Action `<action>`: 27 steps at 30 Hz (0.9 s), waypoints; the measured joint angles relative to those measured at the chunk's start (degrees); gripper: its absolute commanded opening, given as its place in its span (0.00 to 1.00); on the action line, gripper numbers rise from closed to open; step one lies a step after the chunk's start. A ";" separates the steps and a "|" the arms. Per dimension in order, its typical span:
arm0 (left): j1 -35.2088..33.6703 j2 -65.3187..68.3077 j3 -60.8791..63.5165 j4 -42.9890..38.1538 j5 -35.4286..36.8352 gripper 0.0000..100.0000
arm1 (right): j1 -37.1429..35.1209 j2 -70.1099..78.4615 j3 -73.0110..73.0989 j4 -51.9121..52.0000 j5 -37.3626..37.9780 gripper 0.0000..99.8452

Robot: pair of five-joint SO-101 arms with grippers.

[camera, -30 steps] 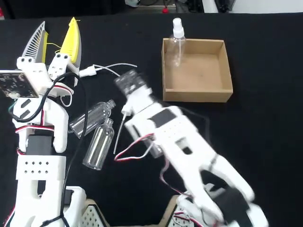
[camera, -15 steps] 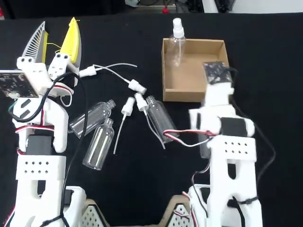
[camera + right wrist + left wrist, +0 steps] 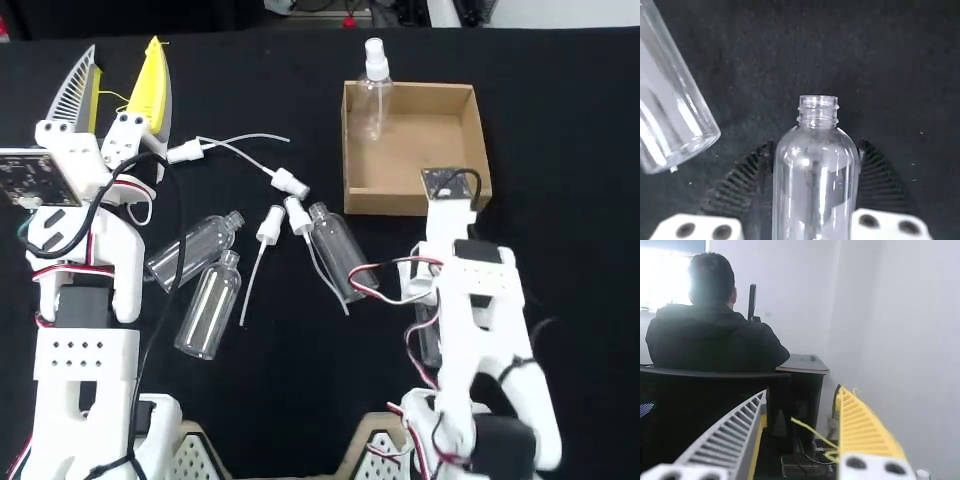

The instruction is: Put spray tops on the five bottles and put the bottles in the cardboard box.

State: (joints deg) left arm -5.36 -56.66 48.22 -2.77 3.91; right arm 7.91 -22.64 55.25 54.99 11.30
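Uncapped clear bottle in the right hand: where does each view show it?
High view: uncapped clear plastic bottle edges out from under the right arm.
Right wrist view: between black fingers of the right hand.
Left wrist view: faces the room.
Shared landmark: neighbouring clear bottle lying alongside.

- A clear plastic bottle point(image 3: 815, 170) with a threaded neck is seen as smooth and glossy, with highlights streaked down its wall.
- A brown cardboard box point(image 3: 400, 202) is shown matt and papery.
- The black table covering point(image 3: 560, 120) is seen as matt and cloth-like.
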 measured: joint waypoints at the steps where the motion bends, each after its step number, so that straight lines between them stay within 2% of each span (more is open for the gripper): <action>1: 0.00 0.00 0.00 0.00 0.00 0.21 | 0.00 1.32 0.00 -0.97 0.00 0.20; 5: 0.00 0.00 0.00 0.00 0.00 0.21 | 0.00 5.01 -1.76 -1.23 0.00 0.27; 8: -0.09 0.00 0.00 0.00 0.00 0.21 | 0.00 6.51 -5.89 3.34 0.00 0.33; 19: -0.18 0.00 0.00 0.00 0.00 0.21 | 0.00 11.78 -24.70 24.53 0.09 0.31; 23: -0.18 0.00 0.00 0.00 0.00 0.21 | 0.00 17.49 -32.09 31.74 0.09 0.32; 27: -0.26 0.00 0.00 0.00 0.00 0.21 | 0.00 26.46 -36.66 34.29 0.26 0.31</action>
State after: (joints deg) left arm -5.63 -56.66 48.22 -2.77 3.91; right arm 7.91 3.82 18.59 89.27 11.56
